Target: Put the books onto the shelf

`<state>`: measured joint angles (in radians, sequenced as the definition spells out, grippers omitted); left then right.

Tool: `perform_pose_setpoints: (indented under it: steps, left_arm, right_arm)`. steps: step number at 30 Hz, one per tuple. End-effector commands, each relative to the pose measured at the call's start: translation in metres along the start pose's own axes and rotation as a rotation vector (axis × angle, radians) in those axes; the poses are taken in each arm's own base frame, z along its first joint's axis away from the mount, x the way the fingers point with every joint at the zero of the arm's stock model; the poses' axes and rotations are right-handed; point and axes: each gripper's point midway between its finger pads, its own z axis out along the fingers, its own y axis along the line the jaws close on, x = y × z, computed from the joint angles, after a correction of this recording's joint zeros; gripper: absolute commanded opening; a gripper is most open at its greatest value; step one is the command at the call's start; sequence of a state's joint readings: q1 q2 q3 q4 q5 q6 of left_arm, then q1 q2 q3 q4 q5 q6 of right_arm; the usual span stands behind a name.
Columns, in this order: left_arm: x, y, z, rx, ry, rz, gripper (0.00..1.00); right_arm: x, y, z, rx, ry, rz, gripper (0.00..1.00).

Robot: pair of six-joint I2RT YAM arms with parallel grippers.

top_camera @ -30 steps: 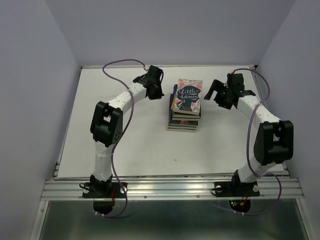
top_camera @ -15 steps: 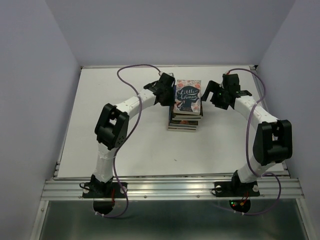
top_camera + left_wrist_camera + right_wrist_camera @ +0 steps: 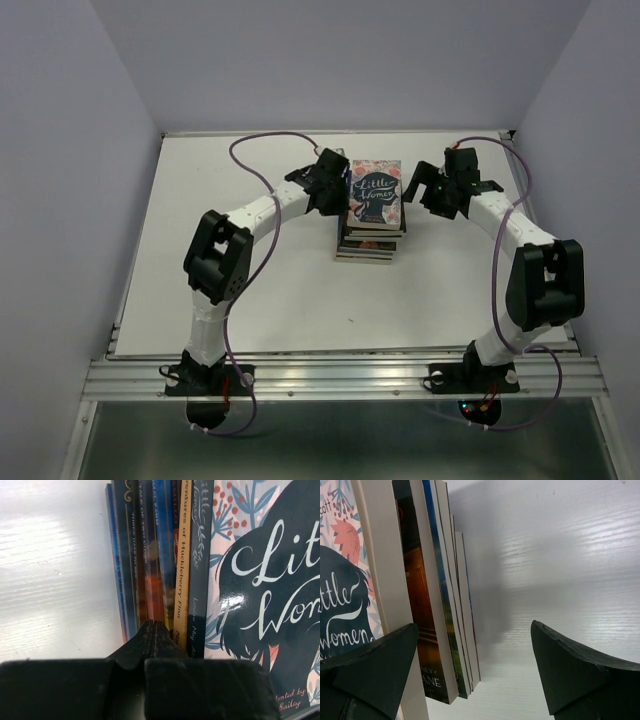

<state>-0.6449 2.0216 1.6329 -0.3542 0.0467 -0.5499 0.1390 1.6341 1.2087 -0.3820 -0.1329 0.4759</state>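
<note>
The books [image 3: 371,215] lie flat in one stack mid-table, with "Little Women" [image 3: 377,193] on top. My left gripper [image 3: 343,190] is at the stack's left side. In the left wrist view it is shut [image 3: 152,627] with nothing held, its tips at the spines [image 3: 150,555] of the lower books. My right gripper [image 3: 416,188] is at the stack's right side and stands open [image 3: 475,640]. One of its fingers [image 3: 375,670] is by the top book, and the page edges [image 3: 437,590] of the lower books lie between its jaws. No shelf is in view.
The white table board [image 3: 250,290] is closed in by pale walls on the left, back and right. A metal rail [image 3: 340,378] runs along the near edge by the arm bases. Purple cables [image 3: 262,140] loop above both arms.
My left arm has swung right, from off the stack's left to touching its spines. The right gripper has moved a little left towards the stack. Both are moving now.
</note>
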Motion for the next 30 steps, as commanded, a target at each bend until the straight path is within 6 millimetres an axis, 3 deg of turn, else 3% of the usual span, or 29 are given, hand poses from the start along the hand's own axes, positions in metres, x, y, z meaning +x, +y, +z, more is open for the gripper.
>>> perform_pose_setpoints:
  steps: [1,5,6,7,8,9,10,11,12,13,16,19,21,26,30]
  left_arm:
    - [-0.049,0.009,-0.045,-0.061,-0.137,-0.048,0.0]
    - [-0.089,0.052,-0.099,-0.142,-0.282,-0.139,0.0]
    - [-0.097,0.076,-0.11,-0.192,-0.321,-0.173,0.09]
    - [-0.104,0.085,-0.122,-0.209,-0.354,-0.187,0.2]
    - [-0.113,0.088,-0.146,-0.211,-0.407,-0.2,0.24]
    - [-0.12,0.105,-0.16,-0.26,-0.455,-0.222,0.33]
    - [-0.12,0.111,-0.18,-0.279,-0.488,-0.235,0.41]
    - [-0.122,0.118,-0.19,-0.301,-0.513,-0.251,0.53]
    - [-0.123,0.129,-0.201,-0.342,-0.545,-0.26,0.89]
    - [-0.124,0.139,-0.212,-0.371,-0.571,-0.282,0.98]
    - [-0.118,0.163,-0.242,-0.436,-0.63,-0.323,0.99]
    - [-0.114,0.195,-0.285,-0.513,-0.717,-0.405,0.99]
    - [-0.112,0.199,-0.29,-0.485,-0.735,-0.418,0.99]
    - [-0.105,0.2,-0.288,-0.439,-0.74,-0.411,0.99]
    - [-0.104,0.2,-0.285,-0.433,-0.729,-0.401,0.99]
  right_arm:
    - [-0.024,-0.004,-0.016,0.062,-0.119,-0.006,1.0]
    - [-0.057,-0.021,-0.045,0.168,-0.264,0.024,1.0]
    - [-0.068,-0.027,-0.059,0.212,-0.327,0.03,1.0]
    - [-0.074,-0.031,-0.066,0.237,-0.359,0.033,1.0]
    - [-0.079,-0.035,-0.074,0.264,-0.392,0.039,1.0]
    - [-0.083,-0.037,-0.084,0.28,-0.424,0.032,1.0]
    - [-0.09,-0.051,-0.094,0.348,-0.463,0.031,1.0]
    - [-0.095,-0.059,-0.103,0.4,-0.495,0.033,1.0]
    - [-0.101,-0.07,-0.116,0.45,-0.535,0.045,1.0]
    - [-0.105,-0.08,-0.127,0.517,-0.573,0.053,1.0]
    - [-0.114,-0.096,-0.153,0.583,-0.626,0.08,1.0]
    - [-0.116,-0.105,-0.165,0.6,-0.644,0.095,1.0]
    - [-0.118,-0.105,-0.167,0.586,-0.642,0.097,1.0]
    - [-0.127,-0.079,-0.167,0.455,-0.632,0.048,1.0]
    - [-0.13,-0.077,-0.174,0.444,-0.671,0.055,1.0]
